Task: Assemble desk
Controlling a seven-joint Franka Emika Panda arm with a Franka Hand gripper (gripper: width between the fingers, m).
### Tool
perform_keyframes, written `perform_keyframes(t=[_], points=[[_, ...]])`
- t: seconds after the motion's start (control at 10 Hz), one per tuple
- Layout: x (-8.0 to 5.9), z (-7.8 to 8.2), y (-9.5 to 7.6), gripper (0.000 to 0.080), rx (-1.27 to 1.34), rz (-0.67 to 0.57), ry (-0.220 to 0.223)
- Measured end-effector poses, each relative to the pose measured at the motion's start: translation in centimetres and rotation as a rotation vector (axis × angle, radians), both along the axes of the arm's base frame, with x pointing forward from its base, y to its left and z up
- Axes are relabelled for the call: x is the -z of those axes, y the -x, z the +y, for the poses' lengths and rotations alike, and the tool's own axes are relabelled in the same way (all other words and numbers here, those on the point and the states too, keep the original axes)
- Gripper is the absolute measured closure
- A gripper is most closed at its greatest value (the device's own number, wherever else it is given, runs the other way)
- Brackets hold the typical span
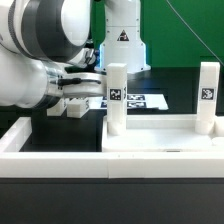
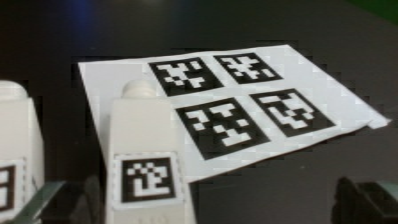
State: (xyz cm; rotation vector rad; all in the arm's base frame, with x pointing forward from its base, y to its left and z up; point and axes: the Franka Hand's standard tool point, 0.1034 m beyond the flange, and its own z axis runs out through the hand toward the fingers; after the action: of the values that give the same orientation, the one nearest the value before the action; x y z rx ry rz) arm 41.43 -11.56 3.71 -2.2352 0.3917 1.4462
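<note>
The white tabletop slab [image 1: 160, 128] lies behind the front wall. Two white tagged leg posts stand upright on it, one at the left [image 1: 116, 100] and one at the right [image 1: 207, 95]. My gripper [image 1: 75, 103] hangs low at the exterior view's left, just beside the left post. In the wrist view my gripper [image 2: 222, 205] is open, with two dark fingertips [image 2: 365, 200] showing at the frame's edges. A tagged leg post [image 2: 143, 150] lies flat between the jaws, close to one finger, and nothing is gripped. A second post [image 2: 15, 140] shows at the edge.
The marker board [image 1: 140, 100] lies flat behind the posts; in the wrist view it [image 2: 231, 100] shows several tags. The long low white border wall [image 1: 110, 160] runs across the front. The arm's base [image 1: 120, 40] stands at the back.
</note>
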Motion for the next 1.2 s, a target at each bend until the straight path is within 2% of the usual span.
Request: perform_keyframes(t=[0.4, 0.5, 0.6, 0.8, 1.2], points=[[0.3, -0.1, 0.0, 0.0151, -0.004, -0.005, -0.005], [0.5, -0.4, 0.2, 0.0151, -0.033, -0.031, -0.054], [0.5, -0.7, 0.3, 0.0151, -0.028, -0.021, -0.061], [0.5, -1.2, 0.3, 0.0151, -0.019, -0.024, -0.056], [0.6, -1.2, 0.3, 0.0151, -0.018, -0.024, -0.054]])
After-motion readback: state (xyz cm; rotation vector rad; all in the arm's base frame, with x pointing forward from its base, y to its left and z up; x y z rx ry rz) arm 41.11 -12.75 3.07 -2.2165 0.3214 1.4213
